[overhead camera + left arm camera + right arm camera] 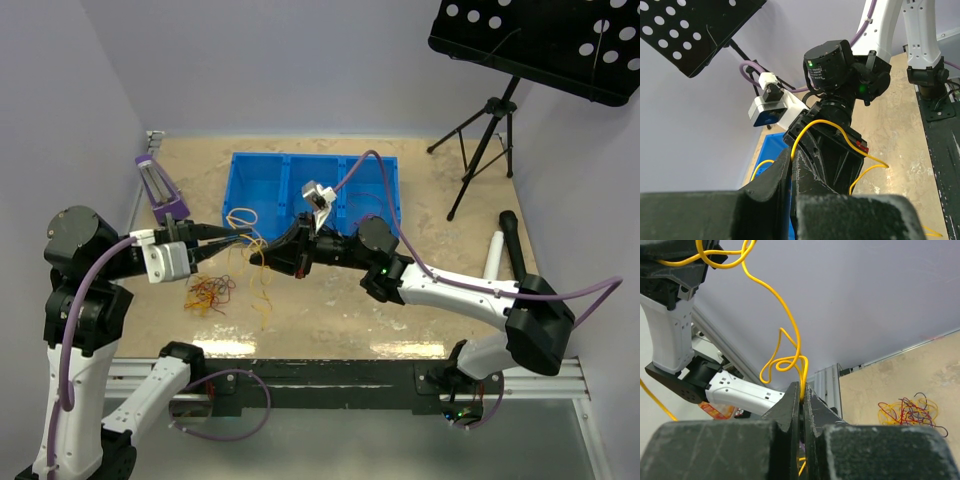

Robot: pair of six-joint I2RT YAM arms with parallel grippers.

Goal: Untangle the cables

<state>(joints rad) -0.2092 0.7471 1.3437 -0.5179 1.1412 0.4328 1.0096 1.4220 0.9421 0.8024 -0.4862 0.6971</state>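
A single yellow cable (pixel 262 288) is stretched between both grippers above the table, with loose ends hanging down. My left gripper (pixel 240 238) is shut on one part of it; in the left wrist view the yellow cable (pixel 826 122) runs out of the closed left gripper (pixel 790 155) and over the right gripper's body. My right gripper (pixel 277 252) is shut on another part; in the right wrist view the cable (pixel 790 330) loops up from the closed right gripper (pixel 801 386). The tangle of red, yellow and dark cables (pixel 208 293) lies on the table below the left gripper and shows in the right wrist view (pixel 907 410).
A blue three-compartment bin (pixel 365 190) stands behind the grippers. A purple-handled tool (pixel 160 190) stands at the far left. A black music stand (pixel 540 40) on a tripod is at the back right.
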